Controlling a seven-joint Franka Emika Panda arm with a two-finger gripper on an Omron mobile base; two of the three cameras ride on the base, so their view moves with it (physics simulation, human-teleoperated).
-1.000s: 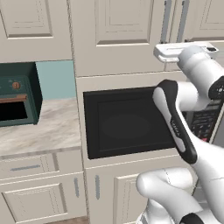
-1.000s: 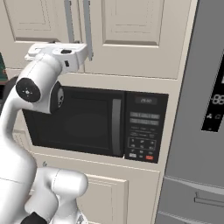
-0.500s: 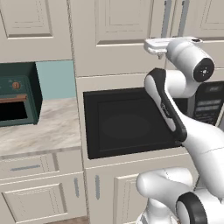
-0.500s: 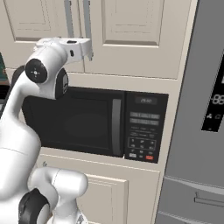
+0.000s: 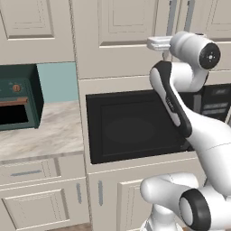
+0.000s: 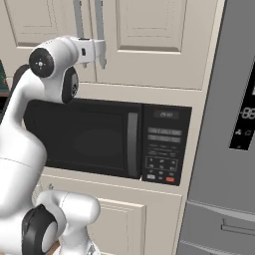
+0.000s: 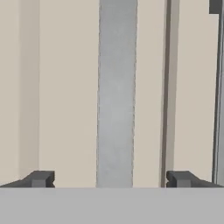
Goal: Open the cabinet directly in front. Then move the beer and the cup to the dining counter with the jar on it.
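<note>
Both cabinet (image 5: 131, 36) doors shut; gripper (image 7: 112, 179) moved closer, straddling handle (image 7: 116, 92).

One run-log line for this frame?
phase: reaching for cabinet | gripper: open, straddling left door's grey handle | doors: closed | held: nothing

Arm raised high, elbow bent, hand level; gripper (image 7: 112, 179) jaws spread wide.

Black built-in microwave (image 6: 104, 139), keypad at its right. Grey fridge (image 6: 224, 149) beside it. Dark green oven (image 5: 16, 101) on marble worktop (image 5: 40, 133). Cream drawers (image 5: 29, 171) beneath.
</note>
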